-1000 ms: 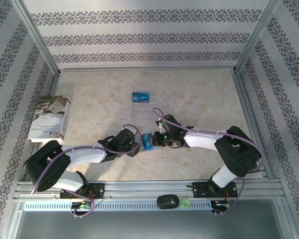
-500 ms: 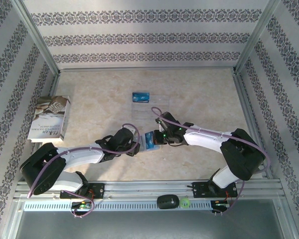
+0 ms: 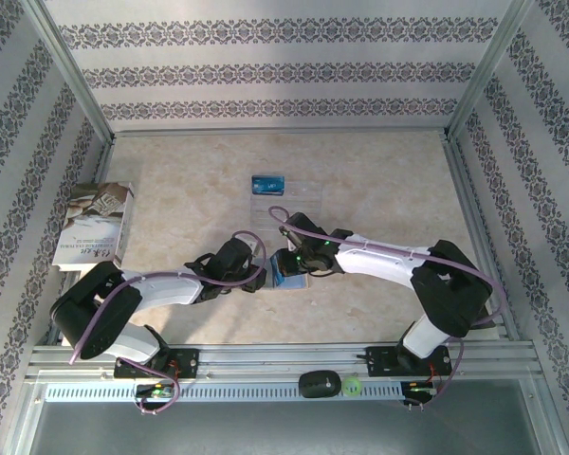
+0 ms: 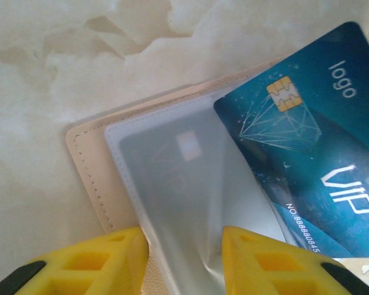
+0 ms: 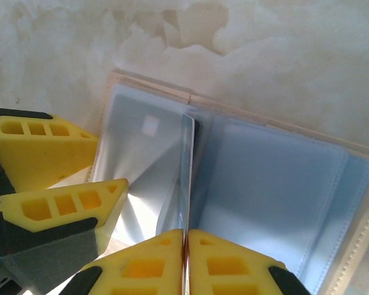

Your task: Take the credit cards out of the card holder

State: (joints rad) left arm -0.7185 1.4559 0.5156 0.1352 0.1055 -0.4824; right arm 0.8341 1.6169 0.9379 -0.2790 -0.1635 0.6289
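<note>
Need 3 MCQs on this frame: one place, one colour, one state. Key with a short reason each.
1. The book lies:
A) at the left edge of the table
B) in the far right corner
C) centred against the back wall

2. The VIP card sticking out of the card holder is:
A) red
B) blue
C) white

3. The right gripper is:
A) wide open over bare marble
B) shut on the VIP card's thin edge
C) gripping a pen

Key:
1 A: the top view shows it beside the left frame rail.
2 B: the left wrist view shows a blue face.
3 B: the right wrist view shows the fingertips together with the card edge-on between them.
</note>
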